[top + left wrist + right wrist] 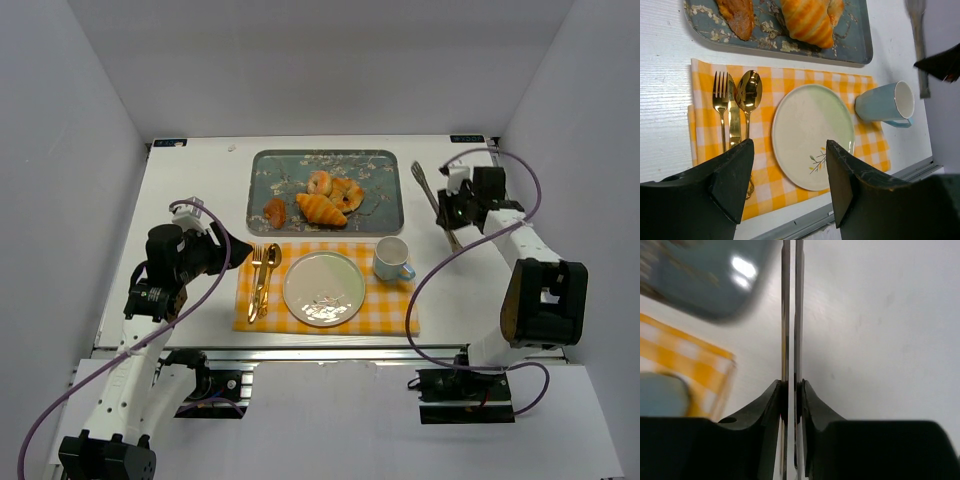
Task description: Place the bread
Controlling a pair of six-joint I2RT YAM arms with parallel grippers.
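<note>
The bread (274, 211) lies in the tray's (262, 170) near-left corner, just farward of the nearer, released left pincer (238, 250). The right pincer (455, 212), grasping tongs (425, 185), sits well apart.

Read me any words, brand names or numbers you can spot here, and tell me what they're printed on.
Nothing here can be read.
Far-left label: too small to read.
Far-right label: too small to read.
Tray: blossom pattern only, no lettering.
Plate: a small sprig drawing, no lettering.
Mug and tongs: no marking shows.
</note>
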